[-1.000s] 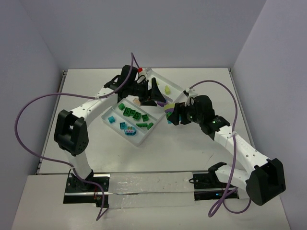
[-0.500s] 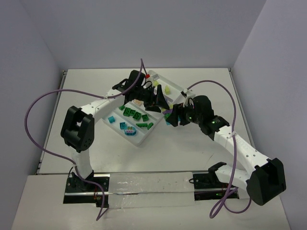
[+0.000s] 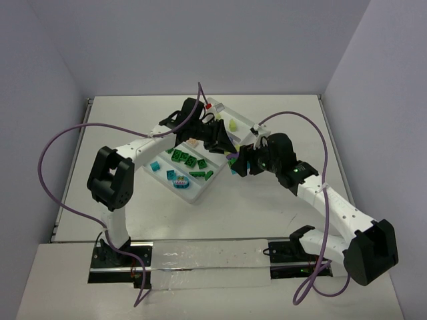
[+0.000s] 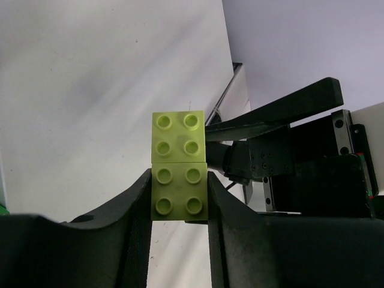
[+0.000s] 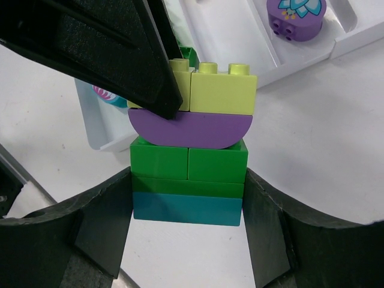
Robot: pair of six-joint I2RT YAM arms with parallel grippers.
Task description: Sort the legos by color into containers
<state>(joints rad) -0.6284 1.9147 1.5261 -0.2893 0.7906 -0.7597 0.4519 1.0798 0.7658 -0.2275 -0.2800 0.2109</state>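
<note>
Brick clump point(image 5: 189, 162): teal base, green middle, purple half-round, yellow-green top. Clamped in right hand point(image 5: 189, 201); left hand's finger point(image 5: 132, 66) against top-left brick; tray point(image 5: 240, 48) behind.

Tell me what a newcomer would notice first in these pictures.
Both arms meet beside the white tray, gripping one multi-colour brick stack between them. The right arm has its jaws clamped on the stack's teal and green base. The left arm has its jaws shut on the yellow-green bricks on top, just above a purple half-round piece. Loose green bricks lie in the tray.
</note>
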